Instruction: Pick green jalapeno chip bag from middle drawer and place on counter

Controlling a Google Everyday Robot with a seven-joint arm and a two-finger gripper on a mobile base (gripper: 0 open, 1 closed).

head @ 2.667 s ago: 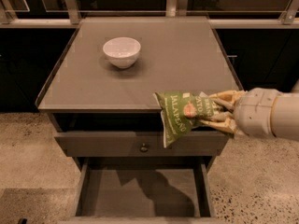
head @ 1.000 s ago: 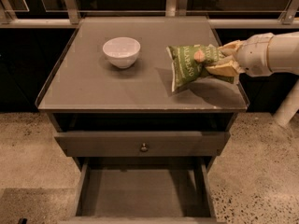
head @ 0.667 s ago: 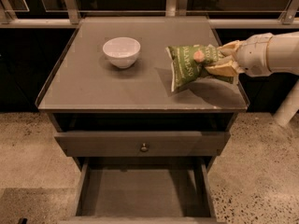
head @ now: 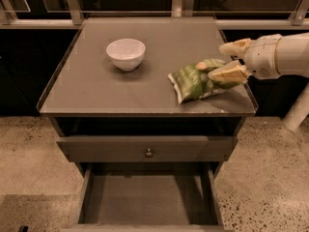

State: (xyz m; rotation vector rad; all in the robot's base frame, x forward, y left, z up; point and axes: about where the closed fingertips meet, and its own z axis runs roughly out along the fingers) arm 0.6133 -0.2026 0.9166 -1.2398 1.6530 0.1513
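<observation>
The green jalapeno chip bag [head: 193, 81] lies flat on the counter [head: 91, 93], near its front right corner. My gripper [head: 217, 62] reaches in from the right, just above the counter at the bag's right end. Its two pale fingers [head: 228, 73] are spread apart, one behind the bag's end and one over its front edge, so it is open. The middle drawer [head: 145, 199] is pulled out below, and its grey floor is bare.
A white bowl [head: 125, 53] stands on the counter's back left. A shut drawer front with a small round knob [head: 148, 152] sits above the open drawer. A railing runs behind the counter. Speckled floor lies on both sides.
The bag has come down from being held upright above the counter to lying flat on it. The fingers have spread apart and the arm has risen slightly.
</observation>
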